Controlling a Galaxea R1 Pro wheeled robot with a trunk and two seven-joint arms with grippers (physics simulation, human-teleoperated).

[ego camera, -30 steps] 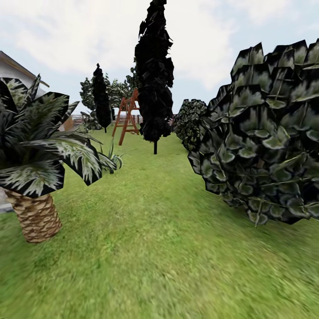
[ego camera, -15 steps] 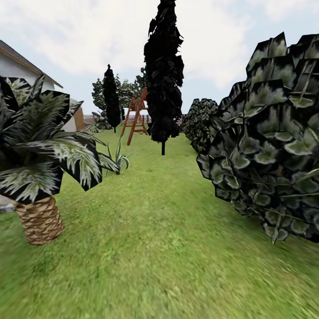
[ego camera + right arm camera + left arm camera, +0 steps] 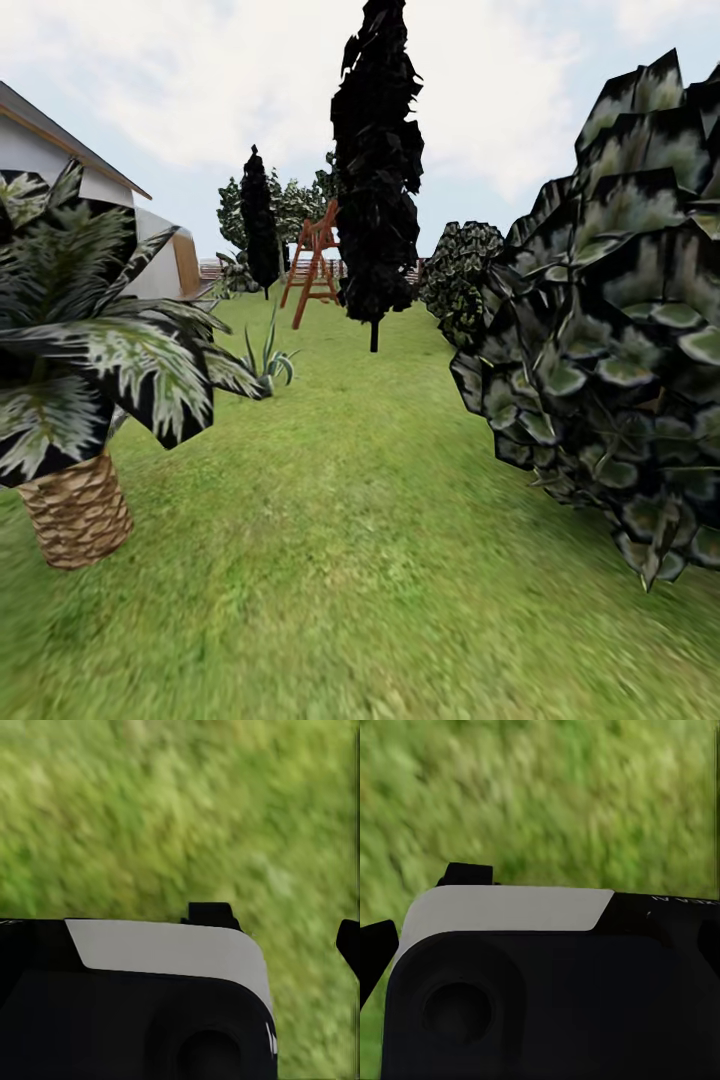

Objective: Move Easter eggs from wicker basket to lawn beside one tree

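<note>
A wide stretch of short, mottled green lawn (image 3: 360,520) runs away from the head camera through the garden, under a pale cloudy sky. At the left stands a squat palm with a scaly tan trunk (image 3: 75,510) and broad dark, white-streaked fronds, with a white house with a brown roof edge (image 3: 60,150) behind it. At the right a large dark green leafy bush (image 3: 620,360) crowds the lawn's edge. Farther off, near the middle, rises a tall narrow black cypress-like tree (image 3: 375,170), with a red-brown wooden A-frame stand (image 3: 315,260) and a small spiky plant (image 3: 268,360) to its left. The eggs and basket cannot be seen here. Each wrist camera looks down on blurred grass past its own black-and-white housing; the left hand (image 3: 424,904) and the right hand (image 3: 281,926) show only dark fingertips spaced apart, so both look released and empty.
</note>
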